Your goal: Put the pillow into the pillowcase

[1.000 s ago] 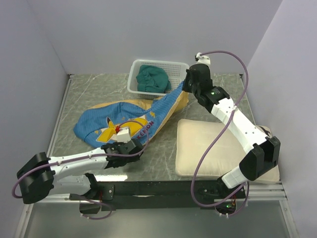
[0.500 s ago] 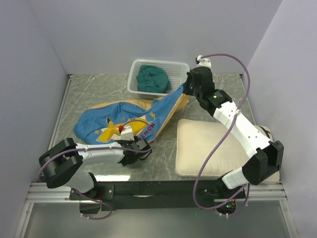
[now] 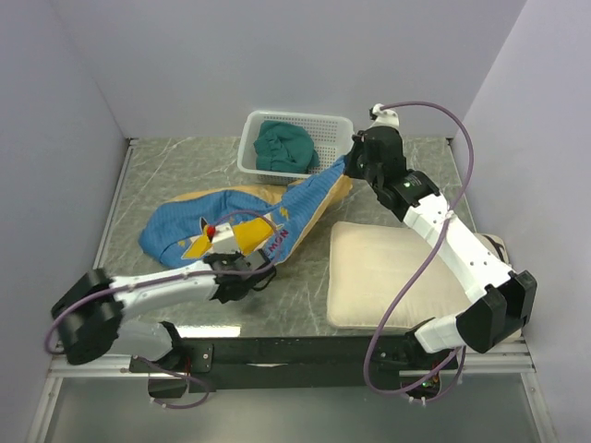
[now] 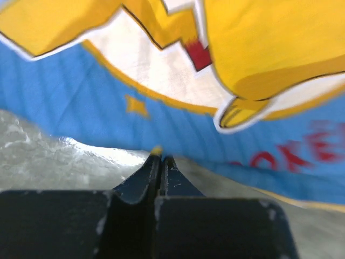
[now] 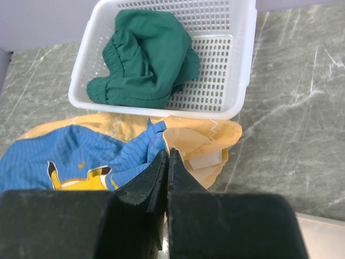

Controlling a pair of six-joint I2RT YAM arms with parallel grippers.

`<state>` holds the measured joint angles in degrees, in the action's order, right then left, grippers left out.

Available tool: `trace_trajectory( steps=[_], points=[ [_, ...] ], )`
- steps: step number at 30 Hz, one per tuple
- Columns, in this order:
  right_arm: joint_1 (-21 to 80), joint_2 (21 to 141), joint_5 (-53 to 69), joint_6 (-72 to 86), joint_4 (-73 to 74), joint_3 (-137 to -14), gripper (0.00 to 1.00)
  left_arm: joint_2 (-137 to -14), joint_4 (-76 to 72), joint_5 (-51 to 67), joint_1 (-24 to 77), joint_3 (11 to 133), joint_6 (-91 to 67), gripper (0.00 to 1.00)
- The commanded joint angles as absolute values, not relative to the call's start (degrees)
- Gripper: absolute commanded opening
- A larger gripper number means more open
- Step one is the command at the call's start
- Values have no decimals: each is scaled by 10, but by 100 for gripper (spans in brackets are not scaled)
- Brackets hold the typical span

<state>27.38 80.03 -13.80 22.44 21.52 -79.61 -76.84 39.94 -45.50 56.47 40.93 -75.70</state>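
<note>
You see one floppy blue-and-yellow fabric pillowcase at 10 o'clock on the tabletop; left jaws and right jaws each clamp its edge. One cream rectangular pillow lies at 4 o'clock.

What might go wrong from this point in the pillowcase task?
The left gripper pinches only a sliver of the pillowcase edge, so it may slip free. The right gripper holds fabric close to the basket, which a pull could snag. Both grippers are busy while the pillow lies outside.
</note>
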Motion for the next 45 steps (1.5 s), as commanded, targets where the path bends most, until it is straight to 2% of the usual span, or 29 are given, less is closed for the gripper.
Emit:
trace_trajectory(
  steps=[1, 4, 7, 12, 15, 18, 22, 23, 24, 26, 29, 31, 33, 35, 38, 39, 40, 41, 43, 44, 45],
  points=[
    [256, 794, -134, 223, 231, -855, 0, -640, 466, -477, 564, 484, -738, 1],
    [240, 808, -127, 229, 254, -910, 0, -529, 505, -510, 562, 542, -707, 1],
    [224, 811, -118, 248, 270, -953, 0, -492, 561, -578, 550, 638, -676, 1],
    [210, 807, -107, 270, 291, -1008, 0, -497, 613, -678, 509, 811, -607, 1],
    [207, 790, -106, 274, 298, -1019, 0, -483, 566, -730, 498, 864, -526, 1],
    [206, 760, -112, 276, 301, -1018, 0, -455, 510, -788, 499, 908, -450, 1],
    [205, 706, -102, 278, 302, -1006, 0, -378, 328, -831, 500, 904, -274, 1],
    [206, 694, -98, 279, 303, -997, 0, -362, 208, -836, 501, 875, -224, 1],
    [206, 666, -91, 283, 300, -990, 0, -349, 149, -843, 504, 860, -122, 1],
    [205, 637, -63, 288, 292, -960, 0, -323, 37, -849, 512, 836, -46, 1],
    [207, 576, 1, 317, 266, -897, 0, -326, 50, -833, 532, 852, -14, 1],
    [212, 568, 47, 330, 245, -865, 0, -344, -28, -803, 543, 836, 53, 1],
    [225, 575, 73, 344, 221, -820, 0, -367, -90, -793, 568, 808, 111, 1],
    [264, 601, 49, 345, 213, -790, 0, -404, -155, -777, 573, 774, 173, 1],
    [305, 664, 39, 345, 193, -780, 0, -448, -187, -742, 556, 761, 163, 1],
    [308, 684, 41, 347, 185, -782, 0, -461, -177, -730, 536, 765, 139, 1],
    [308, 705, 40, 347, 183, -787, 0, -494, -58, -704, 508, 798, 92, 1],
    [308, 744, 35, 348, 182, -797, 0, -515, 24, -624, 421, 822, -50, 1],
    [305, 781, 22, 346, 178, -809, 0, -580, 176, -495, 306, 861, -152, 1],
    [303, 815, 18, 345, 178, -824, 0, -598, 194, -442, 211, 860, -211, 1],
    [296, 832, 17, 345, 177, -832, 0, -631, 202, -341, 170, 853, -236, 2]
  ],
)
